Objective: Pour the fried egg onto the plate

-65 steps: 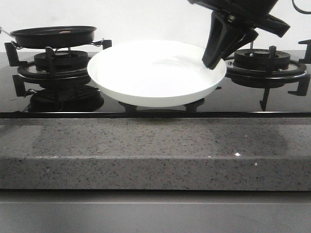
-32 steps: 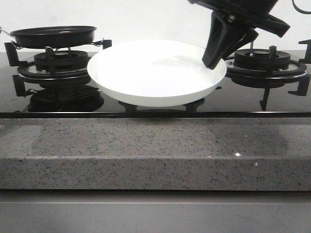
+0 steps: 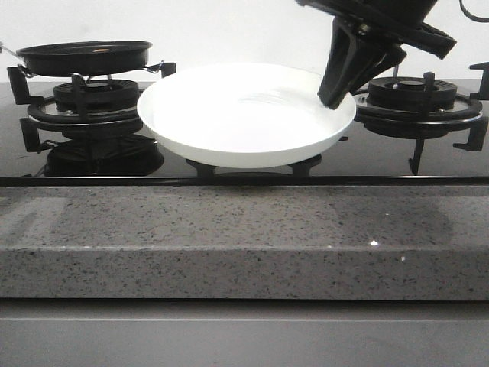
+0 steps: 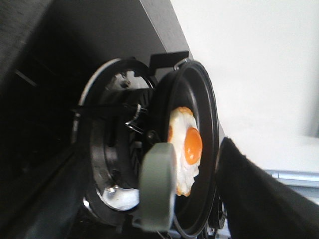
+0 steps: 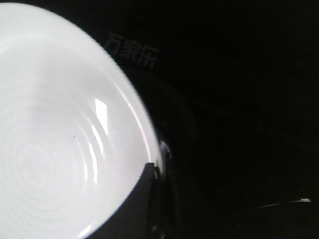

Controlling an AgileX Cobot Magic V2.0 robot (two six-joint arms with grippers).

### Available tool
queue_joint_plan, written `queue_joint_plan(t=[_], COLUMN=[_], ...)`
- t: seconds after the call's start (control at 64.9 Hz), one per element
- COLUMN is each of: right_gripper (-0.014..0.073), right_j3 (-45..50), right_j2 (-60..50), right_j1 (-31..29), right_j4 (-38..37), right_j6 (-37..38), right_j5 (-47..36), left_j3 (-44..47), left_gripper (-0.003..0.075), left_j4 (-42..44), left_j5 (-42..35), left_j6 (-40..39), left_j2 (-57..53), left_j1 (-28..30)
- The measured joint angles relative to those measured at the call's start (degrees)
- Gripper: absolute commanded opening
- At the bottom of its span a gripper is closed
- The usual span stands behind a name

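Note:
The white plate (image 3: 237, 115) (image 5: 60, 139) hangs tilted over the middle of the stove. My right gripper (image 3: 334, 98) (image 5: 157, 199) is shut on its right rim, one finger inside the dish. The black frying pan (image 3: 84, 55) (image 4: 207, 99) sits on the back left burner. Inside it lies the fried egg (image 4: 185, 149), white with an orange yolk. My left gripper (image 4: 152, 189) shows only in its wrist view. It is open, its dark fingers wide apart on either side of the pan's grey-green handle (image 4: 157, 184).
The black glass stove top (image 3: 382, 157) carries a left burner grate (image 3: 92, 99) and a right burner grate (image 3: 416, 95). A speckled grey stone counter edge (image 3: 244, 237) runs across the front. A white wall stands behind.

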Motion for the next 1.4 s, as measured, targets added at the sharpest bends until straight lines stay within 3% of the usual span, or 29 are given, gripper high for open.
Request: queue_joint_plan(t=[0.632, 0.786, 1.048, 1.172, 1.403], right_gripper=[-0.0069, -0.0069, -0.0069, -0.0069, -0.0069], right_j3=[0.0, 0.0, 0.0, 0.0, 0.0], right_j2=[0.0, 0.0, 0.0, 0.0, 0.0], right_j1=[0.0, 0.0, 0.0, 0.0, 0.0], right_j4=[0.0, 0.0, 0.0, 0.0, 0.0], right_j6=[0.0, 0.0, 0.0, 0.0, 0.0], right_j5=[0.0, 0.0, 0.0, 0.0, 0.0], left_j3=[-1.4, -1.4, -1.4, -1.4, -1.7], left_gripper=[0.0425, 0.0328, 0.0066, -0.0020, -0.0019], left_j4=[-0.4, -0.4, -0.3, -0.3, -0.3], left_j5=[1.8, 1.8, 1.4, 1.4, 2.7], left_j6=[-3.3, -4.7, -5.6, -5.7, -5.7], left_j2=[0.7, 0.7, 0.7, 0.7, 0.7], left_j1=[-1.9, -1.9, -1.9, -1.9, -1.9])
